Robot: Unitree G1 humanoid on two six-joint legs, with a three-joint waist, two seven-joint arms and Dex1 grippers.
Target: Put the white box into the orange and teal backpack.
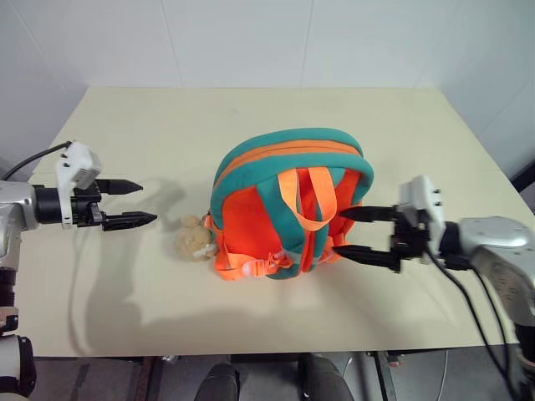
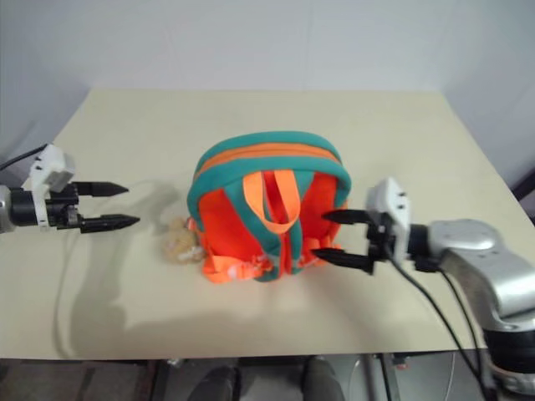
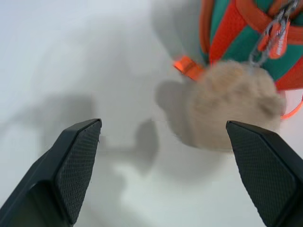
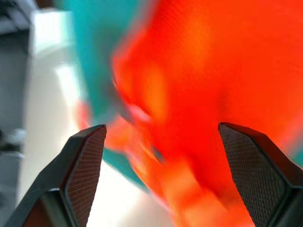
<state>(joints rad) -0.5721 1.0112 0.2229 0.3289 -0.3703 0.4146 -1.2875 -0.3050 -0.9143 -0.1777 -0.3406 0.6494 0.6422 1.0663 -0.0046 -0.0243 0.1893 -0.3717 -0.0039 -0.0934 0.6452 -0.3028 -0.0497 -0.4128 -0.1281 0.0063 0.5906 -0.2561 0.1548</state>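
Observation:
The orange and teal backpack (image 1: 284, 209) stands upright in the middle of the table, its teal-edged top closed and its orange handle loops facing me. A tan plush bear (image 1: 194, 241) lies on the table at its left foot, hanging from a clip. My left gripper (image 1: 144, 202) hovers open to the left of the bear, apart from it and pointing at it. My right gripper (image 1: 341, 232) is open at the backpack's right side, its fingertips right at the fabric with nothing between them; I cannot tell if they touch. The white box is out of view.
The backpack stands on a beige table (image 1: 251, 109) against white walls, with bare surface behind the backpack and on both sides. The table's front edge runs just below the backpack and my arms.

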